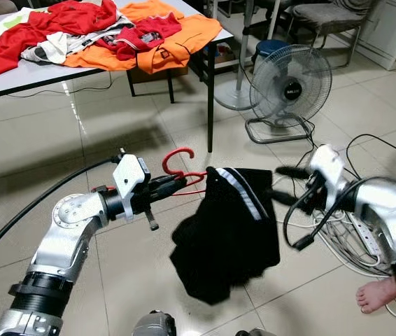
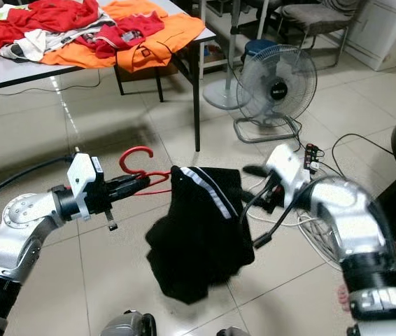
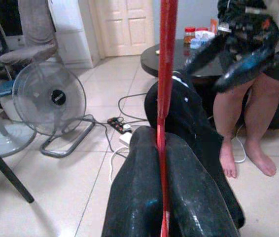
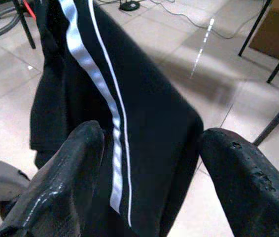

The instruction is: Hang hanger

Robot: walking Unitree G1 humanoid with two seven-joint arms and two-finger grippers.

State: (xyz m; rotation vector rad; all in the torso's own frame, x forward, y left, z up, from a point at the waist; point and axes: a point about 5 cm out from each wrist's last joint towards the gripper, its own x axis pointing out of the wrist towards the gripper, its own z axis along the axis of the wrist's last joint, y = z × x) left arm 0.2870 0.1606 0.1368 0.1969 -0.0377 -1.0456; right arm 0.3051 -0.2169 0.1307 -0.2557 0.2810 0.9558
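It was a tiled room, with a white table (image 1: 16, 80) heaped with red and orange clothes (image 1: 107, 31) at the back, a floor fan (image 1: 290, 85) beside it, and a tangle of cables and a power strip (image 1: 355, 234) on the floor to the robot's right, where a person's bare foot (image 1: 378, 294) also stood. The left gripper (image 1: 177, 183) was clamped on the red hanger (image 1: 178, 168) just below its hook; the left wrist view showed the red wire (image 3: 165, 98) pinched between the two closed black fingers (image 3: 139, 197). From that hold the hanger hung in mid-air over the tiles, carrying a black garment with a white stripe (image 1: 229, 231) that drooped unevenly, bunched low on one side. The right gripper (image 1: 282, 183) sat just beside the garment's far edge with its fingers spread apart, the cloth lying between them but not gripped in the right wrist view. No rail or rod was visible, so the hanging place could not be told. To do this step well, the left hold would probably need to stay firm with the hook kept upright and free, while the right gripper steadied or lifted the sagging cloth so it did not slide off. The loose cables underfoot looked like a snagging risk.
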